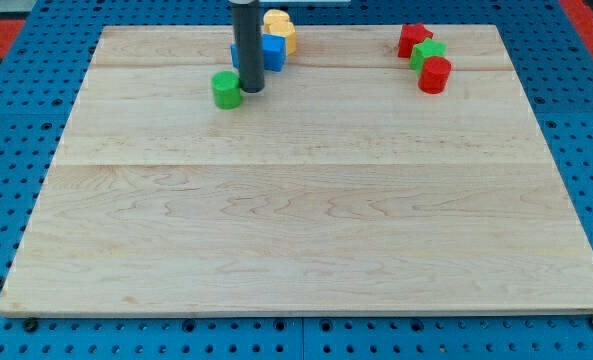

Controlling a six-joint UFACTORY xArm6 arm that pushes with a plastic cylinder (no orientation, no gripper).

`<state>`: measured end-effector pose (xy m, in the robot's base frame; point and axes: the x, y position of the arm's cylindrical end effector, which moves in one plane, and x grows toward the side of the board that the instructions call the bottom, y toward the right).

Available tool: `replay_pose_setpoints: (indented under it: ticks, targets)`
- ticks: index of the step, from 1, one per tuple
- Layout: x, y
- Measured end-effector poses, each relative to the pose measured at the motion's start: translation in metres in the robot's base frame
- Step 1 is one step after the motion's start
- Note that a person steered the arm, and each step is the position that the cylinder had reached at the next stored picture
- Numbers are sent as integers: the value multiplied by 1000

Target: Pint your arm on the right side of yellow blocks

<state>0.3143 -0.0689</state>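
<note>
Two yellow blocks sit together at the view's top, left of centre, one behind the other. A blue block lies just below them, partly hidden by my rod. My tip rests on the board below and left of the yellow blocks, right beside a green round block, on its right side. The rod rises straight up and covers the blue block's left part.
At the view's top right, a red block, a green block and a red round block stand in a tight cluster. The wooden board lies on a blue perforated table.
</note>
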Motion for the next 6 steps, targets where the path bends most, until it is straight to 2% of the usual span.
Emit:
replay_pose_setpoints:
  ticks: [2,3,4,5,6]
  targets:
    - [30,25]
    - [32,40]
    - [15,76]
    - [-28,119]
    - [-91,118]
